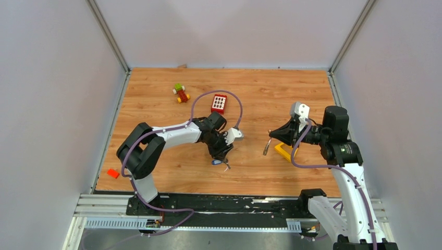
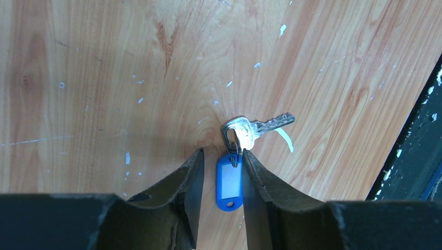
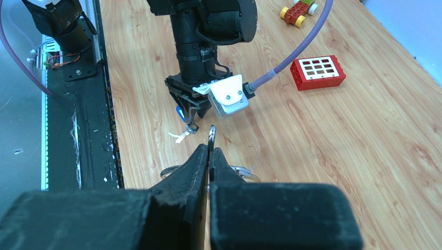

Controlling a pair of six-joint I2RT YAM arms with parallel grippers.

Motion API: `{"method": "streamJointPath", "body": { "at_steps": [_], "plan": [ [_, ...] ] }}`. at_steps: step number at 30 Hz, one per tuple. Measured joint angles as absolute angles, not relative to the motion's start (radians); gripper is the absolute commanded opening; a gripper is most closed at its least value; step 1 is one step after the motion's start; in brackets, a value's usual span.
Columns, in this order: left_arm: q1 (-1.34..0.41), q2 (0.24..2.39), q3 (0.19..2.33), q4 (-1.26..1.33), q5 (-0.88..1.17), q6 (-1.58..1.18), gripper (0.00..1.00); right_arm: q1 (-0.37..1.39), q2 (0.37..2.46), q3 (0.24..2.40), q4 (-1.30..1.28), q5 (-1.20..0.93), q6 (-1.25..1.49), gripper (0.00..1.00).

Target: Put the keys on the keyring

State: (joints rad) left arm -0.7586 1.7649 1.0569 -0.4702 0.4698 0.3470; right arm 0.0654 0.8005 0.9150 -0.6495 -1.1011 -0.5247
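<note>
The left gripper (image 2: 223, 153) is down on the bench (image 1: 292, 88), a little in from the middle of its near edge, with its jaws parted and set either side of the blue tag (image 2: 229, 180). The right-hand finger in the wrist view looks to touch the tag's edge, while a sliver of wood shows on the other side, so I judge it not yet clamped. The tag lies lengthwise along the gap between the fingers. From its top a small loop runs to the head of the tagged key (image 2: 258, 127), which lies flat just beyond the fingertips, its blade pointing off sideways toward the dark rail at the near edge. The right gripper (image 3: 210, 151) hangs above the wood toward the right edge, near the yellow block (image 1: 284, 152), with its jaws closed on a thin silver piece that pokes out past the tips. The overhead view makes it look like a second key (image 3: 211, 136). Silver wire arcs show either side of those fingers, which I take for the keyring (image 3: 171, 169). Whether it is pinched too or lies beneath, I cannot tell. The tagged key sits well apart from the right gripper, toward the left and nearer the near edge, so the left arm is plainly the closer one; any threading turns on bringing the key's head and the ring together across that gap
</note>
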Motion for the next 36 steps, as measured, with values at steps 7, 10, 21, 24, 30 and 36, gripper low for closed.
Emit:
{"method": "streamJointPath", "body": {
  "at_steps": [7,10,21,24,30,36],
  "plan": [
    [-0.763,1.766,1.054,-0.469,0.471,0.347,0.34,0.065,0.803,0.915,-0.649,-1.101,-0.525,0.00],
    [-0.766,1.768,1.054,-0.468,0.473,0.347,0.31,0.065,0.804,0.915,-0.649,-1.101,-0.525,0.00],
    [-0.767,1.769,1.053,-0.471,0.478,0.347,0.21,0.069,0.804,0.915,-0.649,-1.101,-0.524,0.00],
    [-0.767,1.769,1.053,-0.472,0.482,0.348,0.17,0.069,0.804,0.915,-0.649,-1.101,-0.524,0.00],
    [-0.767,1.769,1.054,-0.480,0.490,0.349,0.11,0.069,0.804,0.915,-0.649,-1.101,-0.524,0.00],
    [-0.767,1.769,1.054,-0.492,0.493,0.352,0.11,0.069,0.808,0.915,-0.649,-1.101,-0.524,0.00]
  ]
}}
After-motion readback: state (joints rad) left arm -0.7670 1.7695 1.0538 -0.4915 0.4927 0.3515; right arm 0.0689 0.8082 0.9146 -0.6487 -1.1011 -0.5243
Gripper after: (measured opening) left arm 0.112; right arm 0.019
